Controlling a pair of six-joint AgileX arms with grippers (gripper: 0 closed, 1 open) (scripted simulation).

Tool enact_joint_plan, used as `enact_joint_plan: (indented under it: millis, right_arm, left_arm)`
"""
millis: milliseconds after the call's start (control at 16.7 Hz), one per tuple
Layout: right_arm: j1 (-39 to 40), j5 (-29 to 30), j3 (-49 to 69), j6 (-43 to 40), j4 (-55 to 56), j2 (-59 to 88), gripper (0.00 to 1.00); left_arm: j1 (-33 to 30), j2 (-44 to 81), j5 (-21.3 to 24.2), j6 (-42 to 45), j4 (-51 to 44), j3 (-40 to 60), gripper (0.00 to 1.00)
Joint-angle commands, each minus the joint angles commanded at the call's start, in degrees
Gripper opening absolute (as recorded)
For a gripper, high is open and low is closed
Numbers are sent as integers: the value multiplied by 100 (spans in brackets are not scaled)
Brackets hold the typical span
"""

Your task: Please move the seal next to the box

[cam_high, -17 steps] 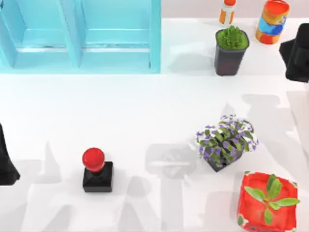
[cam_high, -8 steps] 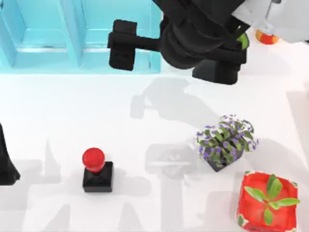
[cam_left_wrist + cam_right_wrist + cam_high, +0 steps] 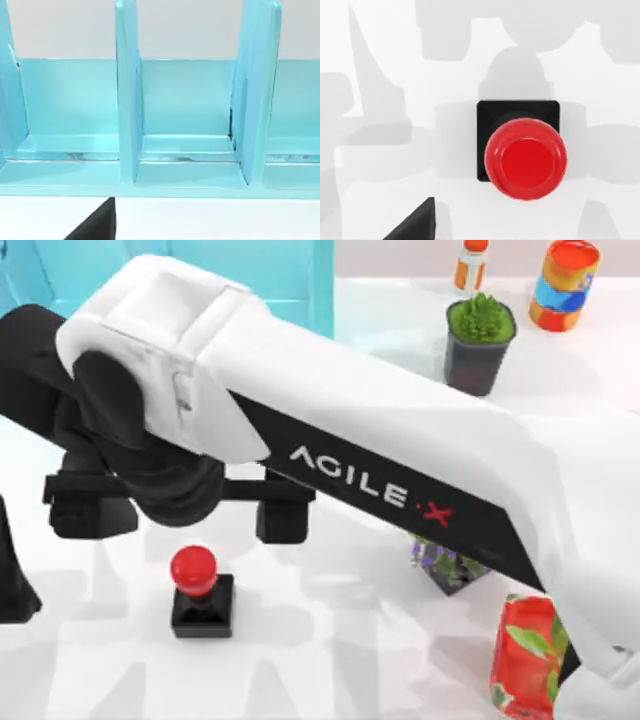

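the top camera is looking down at the counter [image 3: 120,680]; the right wrist camera is looking closely down on the seal [image 3: 525,157], which both are showing.

seal [image 3: 201,592]: bare table [image 3: 110,660] all round | right arm [image 3: 380,480] overhead | box [image 3: 290,270] well behind

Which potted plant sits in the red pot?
The leafy green plant at the table's lower right; the spiky green one and the purple-flowered one have dark pots.
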Motion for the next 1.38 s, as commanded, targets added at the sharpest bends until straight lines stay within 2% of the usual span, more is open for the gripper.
enact_joint_plan:
  millis: [240, 600, 780, 1140, 1380]
  right_arm:
    - [228, 47, 558, 239, -323, 545, 100]
    - [200, 40, 528, 228, -295, 546, 100]
    - [147, 36, 122, 154, 111, 525, 100]
    - [-41, 11, -1398, -37, 1708, 529, 100]
    - [-73, 7, -1642, -69, 1957, 542, 100]
  left_arm:
    - [0, 0, 0, 0, 0, 0, 100]
    - [0, 0, 0, 0, 0, 0, 100]
    - [0, 0, 0, 0, 0, 0, 100]
    - [0, 0, 0, 0, 0, 0, 100]
    - [0, 0, 0, 0, 0, 0, 100]
